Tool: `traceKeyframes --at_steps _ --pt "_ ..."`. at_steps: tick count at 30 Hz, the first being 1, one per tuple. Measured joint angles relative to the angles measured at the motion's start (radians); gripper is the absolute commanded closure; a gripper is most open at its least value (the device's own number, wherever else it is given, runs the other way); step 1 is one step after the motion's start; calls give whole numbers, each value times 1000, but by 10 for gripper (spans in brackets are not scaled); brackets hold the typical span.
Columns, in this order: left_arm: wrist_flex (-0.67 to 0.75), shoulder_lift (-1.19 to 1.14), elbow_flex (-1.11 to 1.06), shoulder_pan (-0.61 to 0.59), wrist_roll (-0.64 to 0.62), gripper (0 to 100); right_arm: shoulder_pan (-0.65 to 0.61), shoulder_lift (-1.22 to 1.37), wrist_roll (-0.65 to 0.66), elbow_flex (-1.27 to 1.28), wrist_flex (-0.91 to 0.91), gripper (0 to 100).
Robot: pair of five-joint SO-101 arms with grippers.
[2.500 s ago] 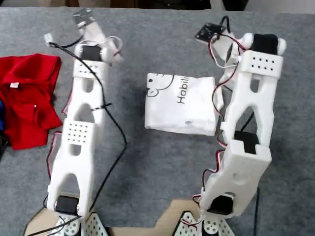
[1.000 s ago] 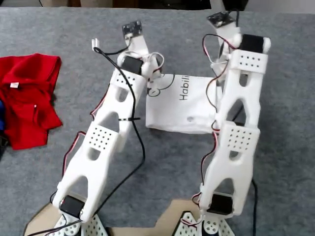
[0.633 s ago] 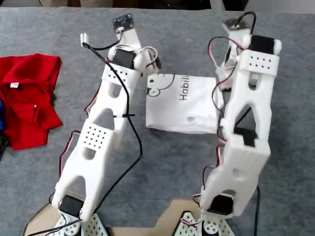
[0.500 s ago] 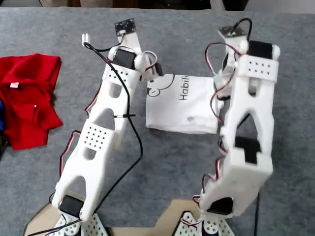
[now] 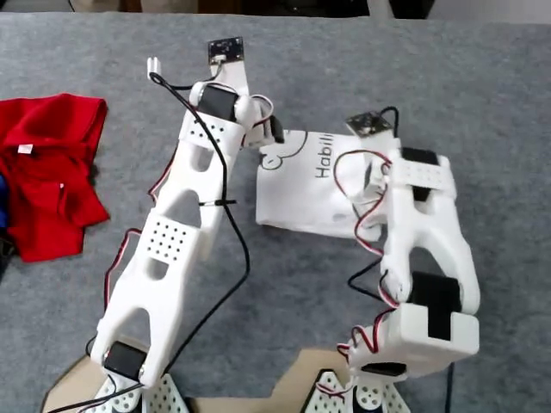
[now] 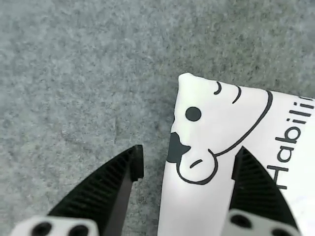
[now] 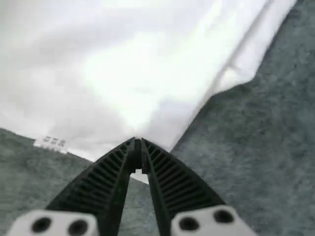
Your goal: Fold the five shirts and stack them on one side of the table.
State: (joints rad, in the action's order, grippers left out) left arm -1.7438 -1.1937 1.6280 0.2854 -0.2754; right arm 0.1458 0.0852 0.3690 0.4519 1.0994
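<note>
1. We see the white shirt folded into a soft, flat rectangle with a black line drawing. It lies mid-table on the coarse grey felt cover.
2. The red shirt lies rumpled near the table's left edge, well apart from the white one.
3. The left gripper is spread, its ribbed black fingers either side of the printed corner.
4. The right gripper is pressed together, its fingertips just over the white shirt's corner.
5. Compared with half a second ago, the right arm has drawn back toward its base over the shirt's right edge, while the left arm has barely shifted.
</note>
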Motion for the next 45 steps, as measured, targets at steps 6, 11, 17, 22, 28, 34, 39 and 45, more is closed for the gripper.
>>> traceKeyframes --at_steps 6,11,17,22,28,34,39,45 --pt "0 -64 0 0 0 705 26 -8 21 -78 44 975" --pt "0 -75 0 -17 0 705 32 -72 21 -207 147 896" --pt "-5 -75 0 -52 0 705 31 -84 -48 -221 209 818" --pt "-5 -74 0 -91 0 705 31 -84 -167 -144 218 744" --pt "-5 -44 0 -143 0 705 8 -84 -374 -58 163 691" --pt "-5 -44 0 -155 0 705 -44 -46 -462 -12 51 691" --pt "-5 -44 0 -155 0 705 -109 58 -505 -11 -43 692" --pt "-5 -44 0 -155 0 705 -110 203 -508 -132 12 737"
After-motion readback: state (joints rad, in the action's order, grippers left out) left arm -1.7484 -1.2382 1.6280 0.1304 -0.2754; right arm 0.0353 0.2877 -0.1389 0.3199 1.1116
